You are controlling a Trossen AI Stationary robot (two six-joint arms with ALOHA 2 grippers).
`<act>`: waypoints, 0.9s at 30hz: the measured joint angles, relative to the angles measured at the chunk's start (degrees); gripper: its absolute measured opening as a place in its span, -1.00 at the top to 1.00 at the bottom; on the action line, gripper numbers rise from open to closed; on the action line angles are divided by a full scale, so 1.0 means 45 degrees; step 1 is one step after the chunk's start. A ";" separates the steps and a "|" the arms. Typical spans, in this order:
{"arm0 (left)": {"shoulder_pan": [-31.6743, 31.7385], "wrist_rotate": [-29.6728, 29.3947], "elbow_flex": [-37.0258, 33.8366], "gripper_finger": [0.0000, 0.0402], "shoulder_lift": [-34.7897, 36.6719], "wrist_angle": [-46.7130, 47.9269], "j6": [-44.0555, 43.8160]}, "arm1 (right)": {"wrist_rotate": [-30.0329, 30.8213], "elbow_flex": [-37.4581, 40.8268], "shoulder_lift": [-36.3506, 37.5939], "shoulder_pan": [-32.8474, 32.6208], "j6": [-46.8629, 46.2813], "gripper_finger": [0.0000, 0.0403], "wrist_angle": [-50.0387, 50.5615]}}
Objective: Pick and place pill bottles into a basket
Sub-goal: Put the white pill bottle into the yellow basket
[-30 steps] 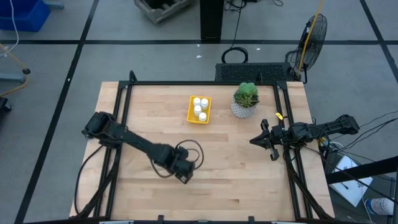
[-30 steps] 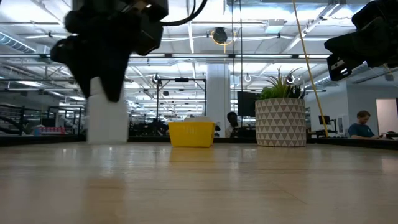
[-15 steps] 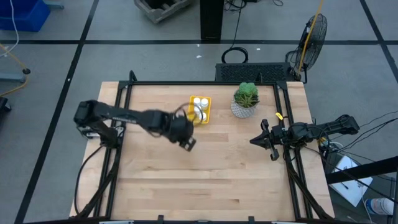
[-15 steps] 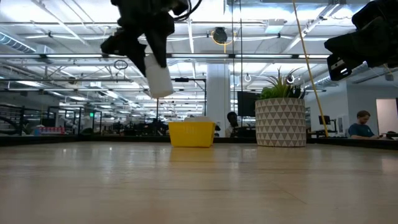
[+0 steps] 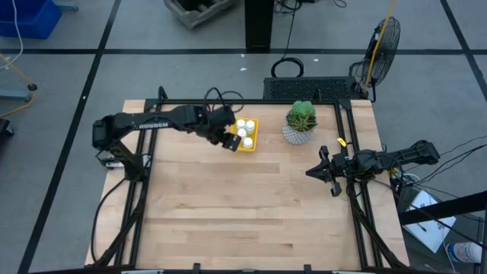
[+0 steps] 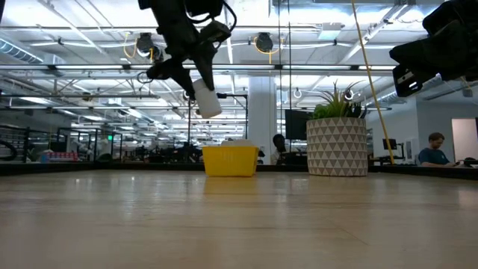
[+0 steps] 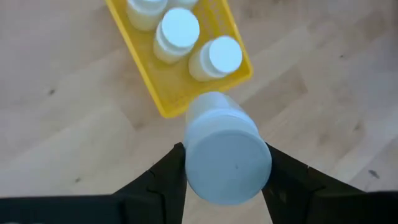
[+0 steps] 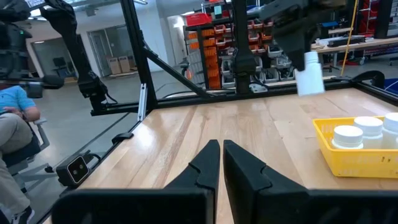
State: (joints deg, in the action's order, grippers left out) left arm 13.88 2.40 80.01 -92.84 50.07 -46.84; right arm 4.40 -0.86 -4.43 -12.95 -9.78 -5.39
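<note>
The basket, a small yellow tray (image 5: 252, 137), sits on the far middle of the table and holds several white pill bottles (image 7: 179, 32), standing upright on its floor. My left gripper (image 5: 228, 141) hovers just off the tray's left near corner, shut on another white pill bottle (image 7: 225, 149), which also shows in the low view (image 6: 208, 103) well above the table. My right gripper (image 5: 310, 173) waits shut at the table's right edge, level and with nothing in it (image 8: 221, 158). My left gripper pinches the pill bottle by its two opposite sides (image 7: 189, 163) between its two fingers, near the bottle's upper end. The fingers (image 7: 283, 174) slant down from above and from the table's left. The bottle hangs tilted below them, lifted clear of the table and tray.
A white patterned pot with a green plant (image 5: 300, 122) stands just right of the tray. Dark frame rails (image 5: 152, 129) run along the table's left, far and right sides. Bare wood (image 5: 243, 205) fills the middle and near part of the table.
My left gripper has swung from the table's near-left middle toward the far edge and the yellow tray, rising and turning as it went. The pill bottle in it has gone from table height to hanging tilted, clear of the table, beside the tray.
</note>
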 joint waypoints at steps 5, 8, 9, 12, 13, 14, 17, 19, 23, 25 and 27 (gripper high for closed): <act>0.0617 0.0424 0.0010 0.11 -0.0160 -0.0777 0.0516 | 0.0002 -0.0002 -0.0001 -0.0002 -0.0002 0.92 0.0000; 0.0802 0.0683 0.0010 0.15 -0.0355 -0.1041 0.0955 | 0.0005 0.0000 -0.0002 -0.0003 0.0000 0.92 0.0000; 0.0850 0.0761 0.0027 0.16 -0.0473 -0.1191 0.1006 | 0.0005 -0.0004 -0.0005 -0.0001 0.0000 0.92 0.0000; 0.1054 0.0970 0.0019 0.17 -0.0902 -0.1104 0.1331 | 0.0005 -0.0002 -0.0005 -0.0002 -0.0002 0.92 0.0000; 0.1088 0.0951 0.0034 0.17 -0.1002 -0.1082 0.1556 | 0.0004 -0.0005 -0.0005 0.0001 -0.0004 0.92 0.0000; 0.1133 0.0894 0.0094 0.17 -0.1108 -0.0915 0.1782 | 0.0000 -0.0004 -0.0013 -0.0004 -0.0004 0.92 -0.0024; 0.1186 0.0660 0.0471 0.16 -0.1684 -0.0069 0.2497 | 0.0000 -0.0002 -0.0025 -0.0002 -0.0003 0.92 0.0003; 0.1181 0.0508 0.0744 0.17 -0.2079 0.0185 0.2982 | 0.0005 0.0000 -0.0034 0.0001 -0.0001 0.92 -0.0019; 0.1168 0.0561 0.1372 0.20 -0.2581 0.0224 0.3650 | 0.0005 -0.0004 -0.0039 0.0001 -0.0005 0.92 -0.0010; 0.1172 0.0562 0.1643 0.19 -0.2857 0.0438 0.4026 | 0.0005 -0.0002 -0.0039 -0.0002 -0.0002 0.92 -0.0005; 0.1172 0.0561 0.1917 0.16 -0.3126 0.0980 0.4279 | 0.0005 -0.0005 -0.0039 -0.0004 -0.0005 0.92 -0.0005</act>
State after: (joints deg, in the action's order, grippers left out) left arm 19.16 4.93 88.63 -106.90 54.48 -27.58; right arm 4.43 -0.89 -4.60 -12.97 -9.80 -5.41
